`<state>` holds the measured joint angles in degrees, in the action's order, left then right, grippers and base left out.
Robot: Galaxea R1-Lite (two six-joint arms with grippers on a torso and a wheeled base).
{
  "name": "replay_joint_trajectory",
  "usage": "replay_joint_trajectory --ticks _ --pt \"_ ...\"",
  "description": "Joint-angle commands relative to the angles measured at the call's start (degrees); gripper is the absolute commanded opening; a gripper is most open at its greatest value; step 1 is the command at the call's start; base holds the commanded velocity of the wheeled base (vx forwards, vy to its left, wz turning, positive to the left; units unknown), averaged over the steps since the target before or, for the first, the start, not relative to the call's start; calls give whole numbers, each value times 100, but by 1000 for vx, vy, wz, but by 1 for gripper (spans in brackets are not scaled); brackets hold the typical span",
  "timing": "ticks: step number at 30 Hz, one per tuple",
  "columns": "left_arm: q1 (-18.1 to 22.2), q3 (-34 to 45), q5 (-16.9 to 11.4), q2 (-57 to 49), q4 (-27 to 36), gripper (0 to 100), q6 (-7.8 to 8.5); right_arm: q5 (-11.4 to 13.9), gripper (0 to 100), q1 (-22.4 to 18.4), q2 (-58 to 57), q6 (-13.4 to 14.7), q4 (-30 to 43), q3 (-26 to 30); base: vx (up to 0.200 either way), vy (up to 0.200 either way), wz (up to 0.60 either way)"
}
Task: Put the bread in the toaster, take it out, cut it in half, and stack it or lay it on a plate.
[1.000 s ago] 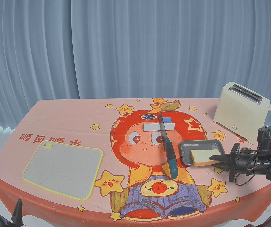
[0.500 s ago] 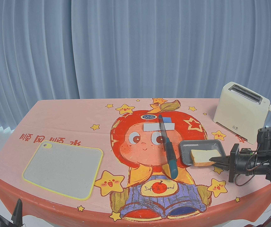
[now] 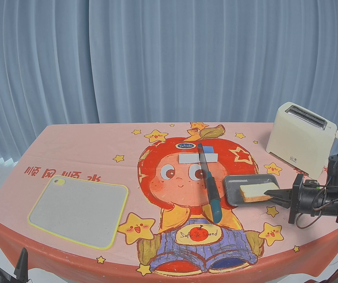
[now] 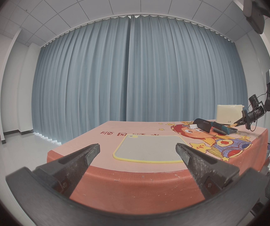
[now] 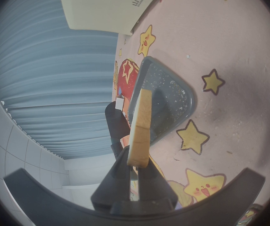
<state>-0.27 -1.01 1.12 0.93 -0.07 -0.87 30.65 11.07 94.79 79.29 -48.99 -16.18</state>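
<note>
I had open tablecloth [image 3: 255,156] between tray [image 3: 233,185] and toaster [image 3: 299,140]; the knife [image 3: 213,195] lay just left of the tray, blocking that side.

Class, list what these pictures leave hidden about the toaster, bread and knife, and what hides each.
- Inside the toaster: head view, hidden by its own walls.
- Gripped end of the bread: right wrist view, covered by the right gripper.
- Detail of the knife: left wrist view, too small.
</note>
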Motion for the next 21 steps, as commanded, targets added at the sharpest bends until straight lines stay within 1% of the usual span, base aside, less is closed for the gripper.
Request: replay_joint_trajectory --ticks 1,6,13,21 --pt "0 101 2 -31 -1 100 -1 11 0 36 -268 17 -5 1 0 0 0" --pt "0 101 2 -31 -1 100 -1 3 0 88 -348 17 -5 1 0 0 0" --pt "0 101 2 -31 -1 100 -1 11 0 97 -813 17 -5 9 0 0 0" --pt "0 101 2 -31 -1 100 -1 11 0 124 -972 8 -5 9 0 0 0"
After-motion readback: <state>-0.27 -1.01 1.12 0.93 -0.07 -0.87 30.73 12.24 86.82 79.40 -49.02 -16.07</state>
